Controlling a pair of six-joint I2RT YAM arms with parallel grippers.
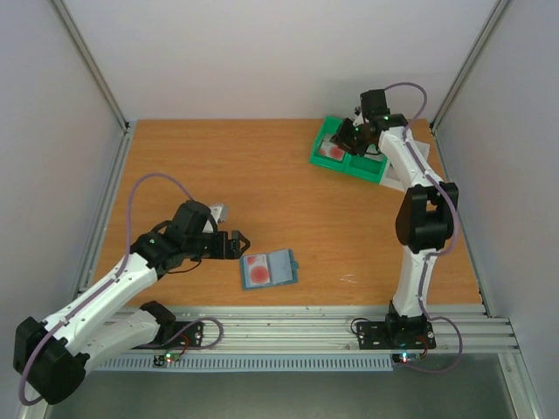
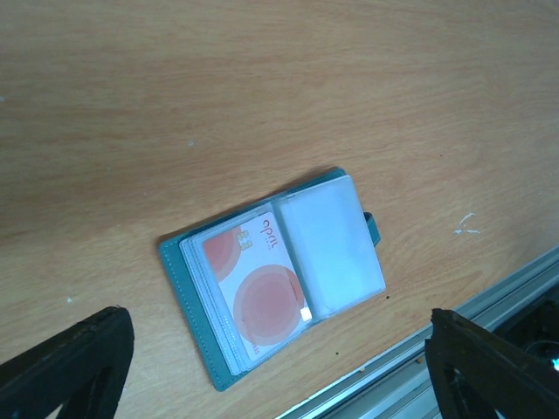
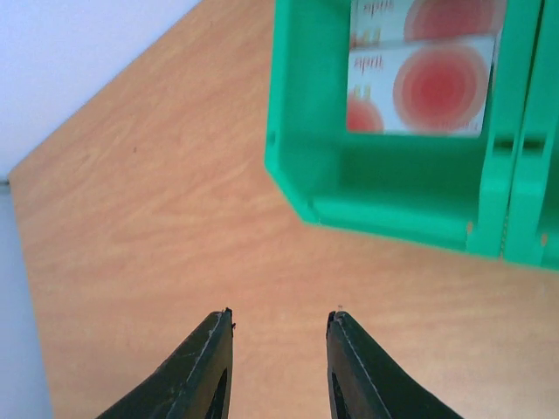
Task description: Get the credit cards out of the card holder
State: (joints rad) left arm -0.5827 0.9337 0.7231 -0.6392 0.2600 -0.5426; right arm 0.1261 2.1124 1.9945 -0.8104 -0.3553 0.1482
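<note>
While the card holder [image 1: 267,269] lies open on the table [image 1: 262,175], one red credit card [image 2: 258,292] shows in its left clear sleeve. Just left of the card holder, the left gripper [image 1: 238,244] has its fingers spread wide, empty. Well beyond the card holder, the right gripper [image 1: 347,135] is narrowly parted, holding nothing, beside the green tray [image 3: 376,196], where two more credit cards [image 3: 428,83] lie.

The card holder [image 1: 268,268] lay open on the table [image 1: 262,175] near its front edge, just right of the left gripper [image 1: 238,243], with one credit card [image 2: 258,284] in its left page. Well apart, at the far right, the tray [image 1: 370,171] held two overlapping credit cards [image 3: 424,74] in its left compartment, with the right gripper [image 3: 281,316] near it.
</note>
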